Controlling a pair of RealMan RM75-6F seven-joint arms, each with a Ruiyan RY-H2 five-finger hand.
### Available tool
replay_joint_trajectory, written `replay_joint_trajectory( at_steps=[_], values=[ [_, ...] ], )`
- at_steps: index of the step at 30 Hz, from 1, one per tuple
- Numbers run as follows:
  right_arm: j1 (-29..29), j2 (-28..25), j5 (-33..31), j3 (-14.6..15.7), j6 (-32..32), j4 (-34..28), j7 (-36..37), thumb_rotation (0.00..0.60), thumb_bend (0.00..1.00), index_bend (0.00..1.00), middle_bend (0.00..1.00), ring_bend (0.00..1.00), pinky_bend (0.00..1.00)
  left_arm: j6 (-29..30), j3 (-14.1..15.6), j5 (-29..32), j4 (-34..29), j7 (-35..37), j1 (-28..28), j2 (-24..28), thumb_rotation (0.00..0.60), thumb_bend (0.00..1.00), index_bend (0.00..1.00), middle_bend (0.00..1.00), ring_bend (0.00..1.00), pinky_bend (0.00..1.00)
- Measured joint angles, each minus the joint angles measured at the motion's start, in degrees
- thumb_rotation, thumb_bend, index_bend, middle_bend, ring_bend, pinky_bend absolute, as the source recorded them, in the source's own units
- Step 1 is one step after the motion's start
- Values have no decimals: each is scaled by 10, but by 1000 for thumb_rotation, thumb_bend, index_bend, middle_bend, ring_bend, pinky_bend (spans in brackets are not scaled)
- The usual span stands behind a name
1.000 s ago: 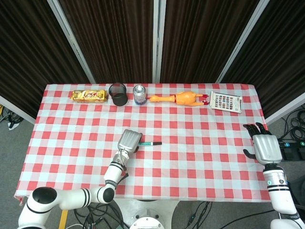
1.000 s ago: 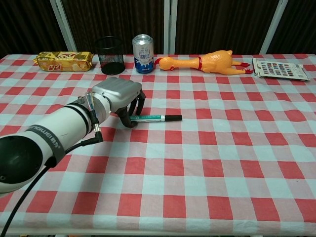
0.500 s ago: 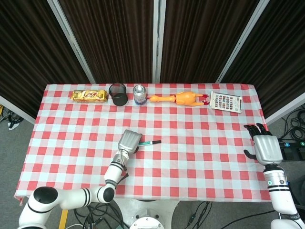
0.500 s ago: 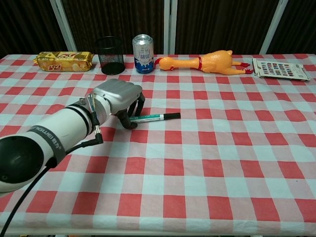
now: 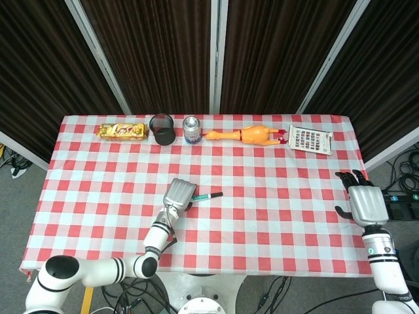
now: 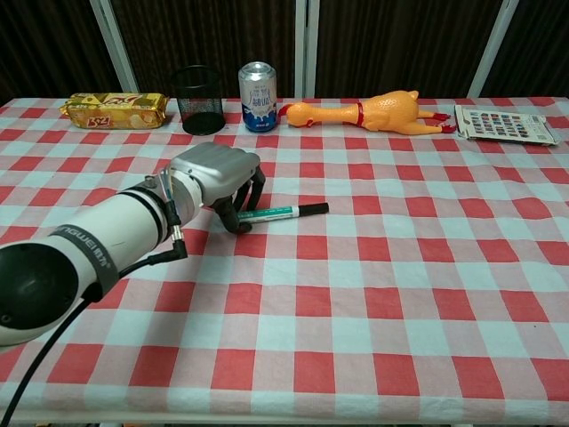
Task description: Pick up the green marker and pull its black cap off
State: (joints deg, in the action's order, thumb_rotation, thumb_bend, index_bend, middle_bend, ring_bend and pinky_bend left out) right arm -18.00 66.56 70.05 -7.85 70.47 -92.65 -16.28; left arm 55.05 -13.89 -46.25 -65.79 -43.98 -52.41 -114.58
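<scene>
While your left hand (image 6: 218, 178) only pinches the green marker (image 6: 276, 213) at its tail, it could slip; right hand (image 5: 364, 201) sits released.

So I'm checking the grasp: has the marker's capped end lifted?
Yes. The green marker now tilts, its black cap higher against the tablecloth checks.
</scene>
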Motion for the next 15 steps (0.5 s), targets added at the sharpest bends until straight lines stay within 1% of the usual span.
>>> replay_joint_trajectory(
  at_steps=[6,15],
  values=[
    [-2,0,-1,0,0,-2,-5,600,92,189,214,113,364,-1,-4,-9,-3,23,3,3,600,383,585,632,913,1000],
    [-7,4,-2,0,-5,-6,-17,600,93,189,217,113,364,-2,-14,-22,-25,67,10,15,600,383,587,636,917,1000]
  ],
)
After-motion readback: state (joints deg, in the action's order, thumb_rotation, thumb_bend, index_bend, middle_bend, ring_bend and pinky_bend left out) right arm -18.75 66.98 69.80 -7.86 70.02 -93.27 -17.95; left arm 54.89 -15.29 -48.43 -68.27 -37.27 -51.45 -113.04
